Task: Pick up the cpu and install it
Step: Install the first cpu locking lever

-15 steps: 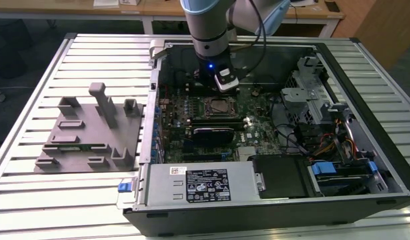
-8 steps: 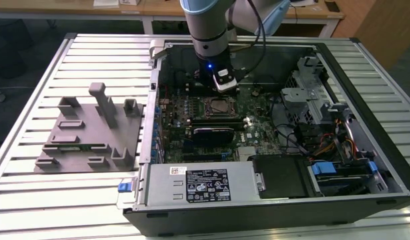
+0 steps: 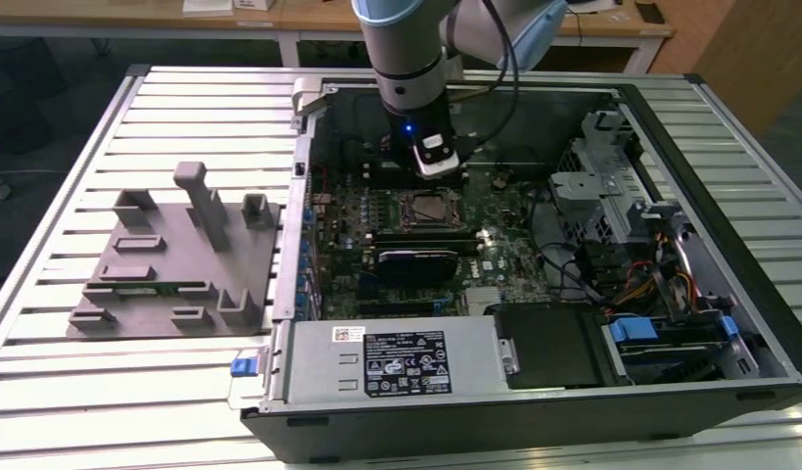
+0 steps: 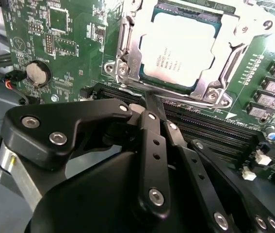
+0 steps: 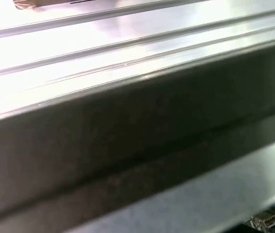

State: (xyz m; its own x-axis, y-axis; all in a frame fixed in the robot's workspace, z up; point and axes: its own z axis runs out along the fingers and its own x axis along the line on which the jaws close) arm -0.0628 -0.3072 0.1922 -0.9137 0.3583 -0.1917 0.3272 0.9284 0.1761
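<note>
1. Exterior view: the arm reaches down into the open computer case (image 3: 532, 294), which lies on a slatted metal table (image 3: 178, 98); the gripper (image 3: 436, 168) hangs just above the motherboard (image 3: 505, 255).
2. The cpu (image 3: 427, 208) sits in its socket on the motherboard, directly below the gripper; in the second wrist view the cpu (image 4: 178, 48) lies flat inside the metal socket frame (image 4: 127, 48).
3. Second wrist view: the gripper (image 4: 149, 104) has its black fingers (image 4: 152, 141) drawn together, tips meeting, gripping nothing, poised at the frame's edge near the memory slots (image 4: 210, 131).
4. A grey moulded fixture (image 3: 165, 264) rests on the table, at the exterior view's left, outside the case.
</note>
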